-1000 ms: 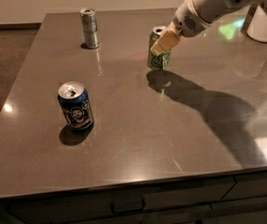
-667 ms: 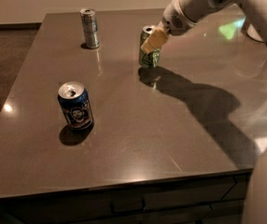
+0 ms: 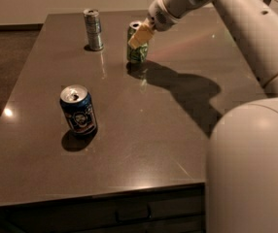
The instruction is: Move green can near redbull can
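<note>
The green can (image 3: 138, 51) stands upright toward the back of the dark table (image 3: 148, 130), its base at or just above the surface. My gripper (image 3: 140, 35) comes in from the upper right and is shut on the can's upper part, with a pale finger (image 3: 142, 34) across its front. The redbull can (image 3: 94, 29), slim and silver-grey, stands upright to the left of the green can, about a can's height away, near the table's back edge.
A dark blue can (image 3: 79, 110) with a white picture stands at the front left of the table. My arm (image 3: 236, 28) spans the right side and its large white body (image 3: 253, 174) fills the lower right. The table's front edge (image 3: 95, 194) runs along the bottom.
My gripper has carried the green can to the left, closer to the redbull can. The view has not shifted with the arm. The other two cans have not moved.
</note>
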